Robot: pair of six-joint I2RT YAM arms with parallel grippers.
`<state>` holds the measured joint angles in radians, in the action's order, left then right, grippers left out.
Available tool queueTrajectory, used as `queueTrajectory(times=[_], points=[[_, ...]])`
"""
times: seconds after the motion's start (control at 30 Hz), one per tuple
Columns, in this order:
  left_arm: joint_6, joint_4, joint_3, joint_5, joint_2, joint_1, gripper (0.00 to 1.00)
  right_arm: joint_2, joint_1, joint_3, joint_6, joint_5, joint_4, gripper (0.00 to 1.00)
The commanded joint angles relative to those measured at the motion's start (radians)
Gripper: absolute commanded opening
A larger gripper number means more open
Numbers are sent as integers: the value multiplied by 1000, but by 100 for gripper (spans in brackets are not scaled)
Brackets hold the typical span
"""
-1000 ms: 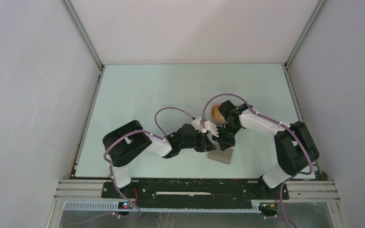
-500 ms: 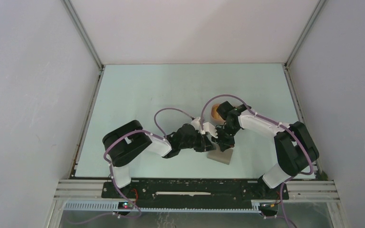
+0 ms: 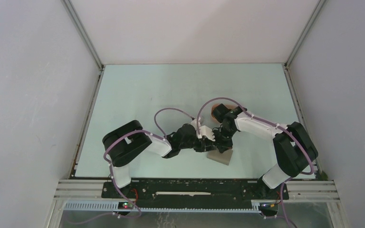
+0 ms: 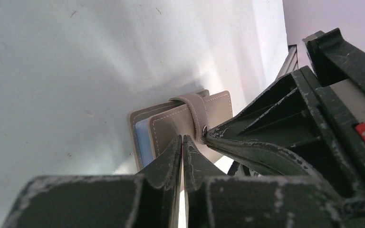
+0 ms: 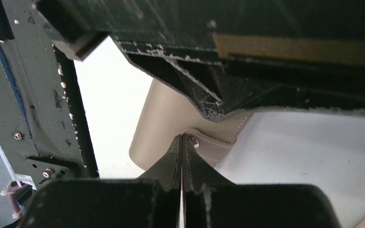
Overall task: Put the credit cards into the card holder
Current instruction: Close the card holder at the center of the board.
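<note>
The card holder point(image 3: 220, 156) lies on the table point(image 3: 147, 95) close to its near edge, right of the middle, with both your grippers converged on it. From the left wrist you see a light blue card point(image 4: 142, 137) tucked between its grey leaves, and the strap point(image 4: 197, 109) wrapped over the cover, its snap stud point(image 4: 203, 128) showing. Your left gripper point(image 4: 181, 147) has its jaws pinched nearly together, apparently on the cover's near edge. Your right gripper point(image 5: 181, 142) is closed on nothing, its tips at the stud. The risk, as I judge it, is that an off-centre press makes the holder pivot out of the left pinch, or the strap springs back and the cover gapes, freeing the card. The grippers sit so close that a small sideways move could knock them together. You cannot see the orange or striped cards, nor tell whether the snap has engaged. From above the arms hide most of the holder, and the peach tray point(image 3: 212, 111) is only a sliver.
</note>
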<state>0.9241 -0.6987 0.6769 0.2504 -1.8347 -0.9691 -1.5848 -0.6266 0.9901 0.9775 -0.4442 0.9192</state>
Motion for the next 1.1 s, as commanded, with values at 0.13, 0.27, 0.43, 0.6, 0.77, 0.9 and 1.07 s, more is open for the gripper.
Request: queueTrajectory(times=[0.13,0.27,0.43,0.6,0.77,0.9,1.07], points=[[-77,-1,-6,-12,9,-13,9,-79,-25,-31,-85,9,-25,0],[-77,-5,-8,-10,12,-13,9,-76,-13,-30,-90,-3,-25,0],[-79,-8,-20,-10,41,-13,12,-22,3,-4,-88,-77,5,17],[-102,13,-47,-33,142,-13,24,73,33,24,-58,-129,66,33],[-181,97,-79,-75,317,-13,39,242,111,28,-20,-175,114,42],[-268,198,-114,-136,484,-13,43,359,153,-38,154,-189,208,42],[-374,335,-159,-220,711,-13,46,401,112,-215,335,-38,165,14]])
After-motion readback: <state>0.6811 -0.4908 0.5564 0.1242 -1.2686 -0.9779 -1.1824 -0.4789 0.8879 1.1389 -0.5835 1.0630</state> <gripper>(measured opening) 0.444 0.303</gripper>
